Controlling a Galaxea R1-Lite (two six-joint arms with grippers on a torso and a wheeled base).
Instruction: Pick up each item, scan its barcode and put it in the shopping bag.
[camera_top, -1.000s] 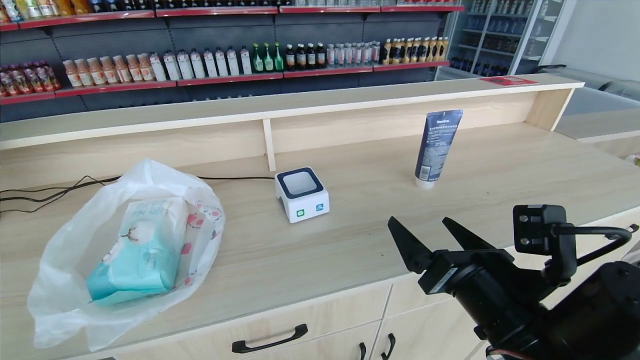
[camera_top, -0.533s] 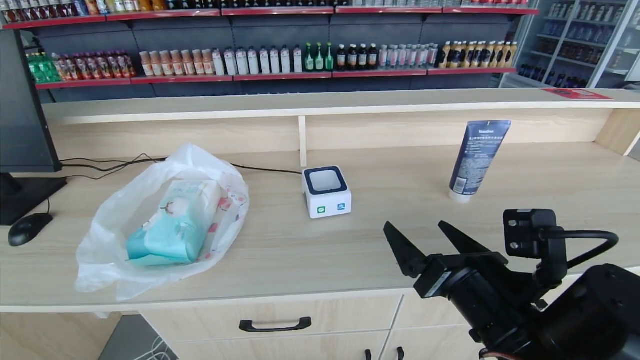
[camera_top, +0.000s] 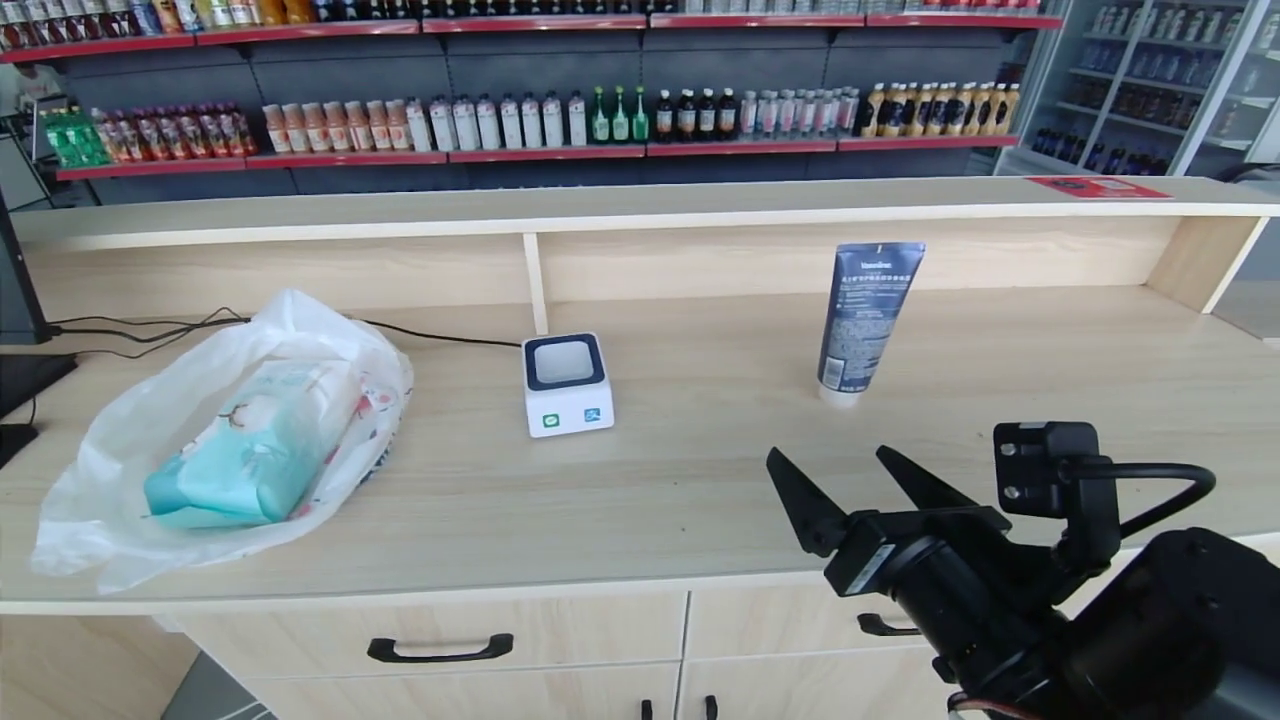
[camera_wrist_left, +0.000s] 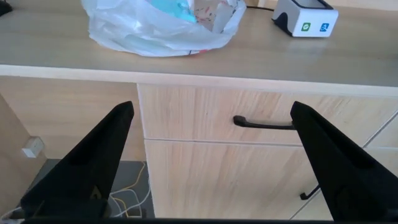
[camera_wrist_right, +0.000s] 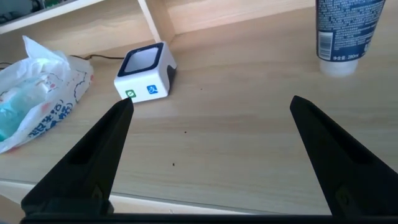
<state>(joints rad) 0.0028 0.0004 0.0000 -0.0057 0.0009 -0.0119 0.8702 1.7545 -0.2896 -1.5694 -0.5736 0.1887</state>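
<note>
A dark blue tube (camera_top: 868, 320) (camera_wrist_right: 348, 31) stands upright on its white cap at the counter's right back. A white cube scanner (camera_top: 566, 385) (camera_wrist_right: 144, 73) (camera_wrist_left: 306, 14) sits mid-counter. At the left lies the translucent shopping bag (camera_top: 120, 470) (camera_wrist_left: 149, 37) (camera_wrist_right: 56, 93) with a teal tissue pack (camera_top: 240, 455) inside. My right gripper (camera_top: 830, 455) (camera_wrist_right: 211, 102) hovers open over the counter's front edge, short of the tube and holding nothing. My left gripper (camera_wrist_left: 211, 109) is open and low, facing the drawer fronts below the bag.
A raised wooden ledge (camera_top: 640, 215) with a thin divider (camera_top: 535, 285) backs the counter. Black cables (camera_top: 150, 330) run behind the bag. Drawers with black handles (camera_top: 440, 650) (camera_wrist_left: 261, 123) sit under the counter. Shelves of bottles (camera_top: 560, 120) fill the background.
The head camera has swung, so the whole picture has shifted. The bag, scanner and tube keep their places on the counter. My right gripper stays open but has moved along with the camera.
</note>
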